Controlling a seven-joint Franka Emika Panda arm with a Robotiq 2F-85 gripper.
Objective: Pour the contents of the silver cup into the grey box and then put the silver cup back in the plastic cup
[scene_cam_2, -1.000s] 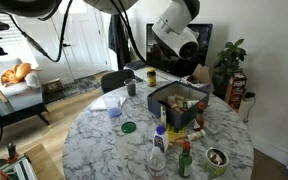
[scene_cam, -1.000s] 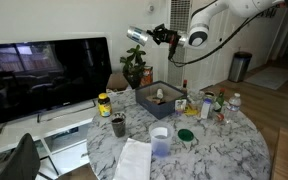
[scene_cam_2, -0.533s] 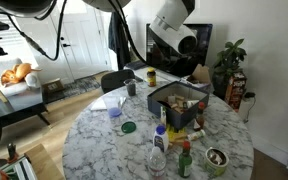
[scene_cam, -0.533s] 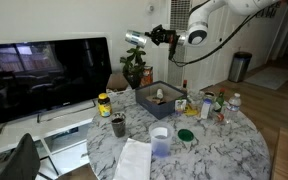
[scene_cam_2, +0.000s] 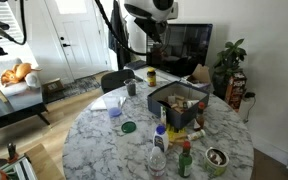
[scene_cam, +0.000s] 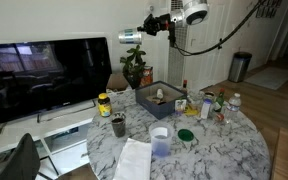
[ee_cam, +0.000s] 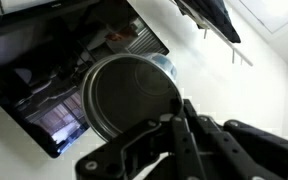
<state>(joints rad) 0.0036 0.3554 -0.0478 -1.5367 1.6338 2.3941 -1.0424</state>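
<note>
**Silver cup clamped in the air, high over the grey box**

Black fingers [ee_cam: 187, 118] were closed on the rim of the silver cup [ee_cam: 129, 95]. In the wrist view the cup's dark inside faced the camera and filled the middle of the frame. In an exterior view the gripper [scene_cam: 144, 33] held the cup [scene_cam: 131, 38] turned on its side, far above the grey box [scene_cam: 159, 98], at about the box's edge nearest the television [scene_cam: 46, 75]. How far forward or back of the box it hung could not be told. The white arm [scene_cam: 192, 12] reached in from above the box on its other side.

The box stood on the marble table [scene_cam: 199, 150] with small items inside it. The plastic cup [scene_cam: 159, 134] stood on the table in front of the box, apart from it. A small dark cup [scene_cam: 117, 125] stood near the box's television-side corner. Bottles [scene_cam: 233, 104] stood grouped beside the box, on the side away from the television.
</note>
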